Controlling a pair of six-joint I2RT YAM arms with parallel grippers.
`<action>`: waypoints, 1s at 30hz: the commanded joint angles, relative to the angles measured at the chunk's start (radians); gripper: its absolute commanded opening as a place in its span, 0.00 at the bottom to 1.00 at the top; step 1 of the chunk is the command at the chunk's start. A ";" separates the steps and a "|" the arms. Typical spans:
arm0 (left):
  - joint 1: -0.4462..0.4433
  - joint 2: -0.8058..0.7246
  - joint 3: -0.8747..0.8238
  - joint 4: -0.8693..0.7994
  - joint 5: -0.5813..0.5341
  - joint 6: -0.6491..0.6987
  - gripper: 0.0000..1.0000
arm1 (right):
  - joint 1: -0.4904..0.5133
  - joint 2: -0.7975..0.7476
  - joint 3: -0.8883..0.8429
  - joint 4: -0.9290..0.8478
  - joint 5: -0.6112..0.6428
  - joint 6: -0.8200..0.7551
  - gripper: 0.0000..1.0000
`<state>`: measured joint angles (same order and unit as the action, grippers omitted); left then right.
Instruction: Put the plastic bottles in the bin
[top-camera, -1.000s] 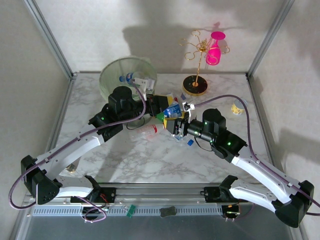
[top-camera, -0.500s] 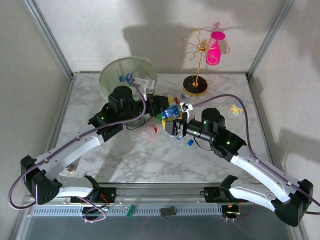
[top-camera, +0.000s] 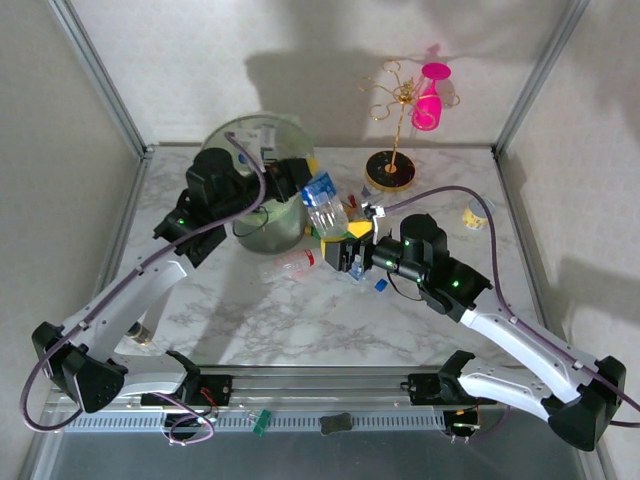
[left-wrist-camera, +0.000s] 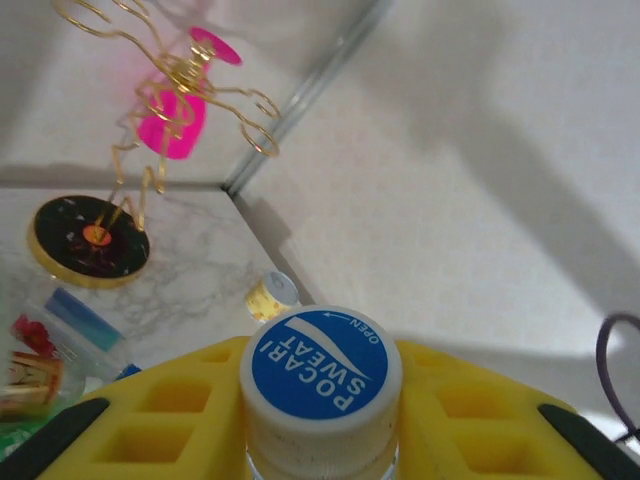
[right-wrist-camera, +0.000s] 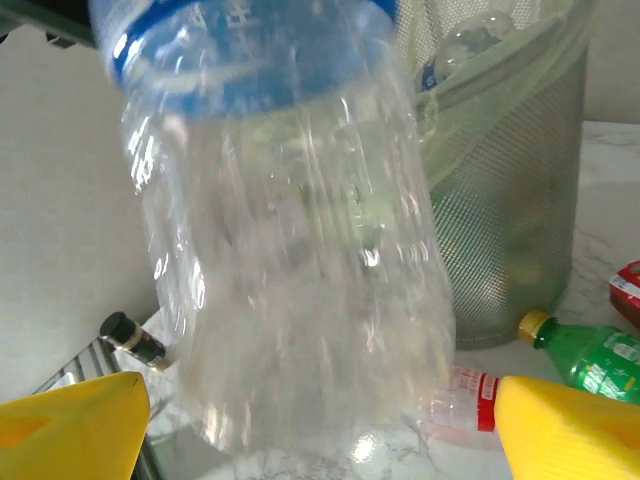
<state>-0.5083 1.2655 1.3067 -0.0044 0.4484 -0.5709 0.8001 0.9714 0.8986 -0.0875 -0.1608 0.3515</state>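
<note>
the bottle (right-wrist-camera: 290, 260) is glossy clear plastic, the bin (right-wrist-camera: 510, 200) fine mesh, the table (top-camera: 300, 310) smooth marble-patterned.

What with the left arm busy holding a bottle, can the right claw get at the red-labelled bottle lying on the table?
Probably not yet. The right claw stands open well above the red-labelled bottle; the held bottle hangs right in front of the claw, in the way.

Left pincer (top-camera: 305, 180) tight; right pincer (top-camera: 348, 256) wide
</note>
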 joint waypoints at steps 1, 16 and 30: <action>0.104 -0.063 -0.019 0.072 -0.031 -0.051 0.00 | 0.007 -0.034 0.010 -0.014 0.056 0.002 0.90; 0.288 -0.012 0.028 0.074 -0.250 -0.138 0.00 | 0.008 -0.052 0.001 -0.021 0.071 0.005 0.95; 0.321 0.125 0.037 -0.127 -0.356 -0.260 0.00 | 0.008 -0.057 0.024 -0.060 0.161 -0.019 0.98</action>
<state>-0.1925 1.3617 1.3079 -0.0769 0.0982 -0.7914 0.8013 0.9188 0.8986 -0.1345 -0.0364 0.3504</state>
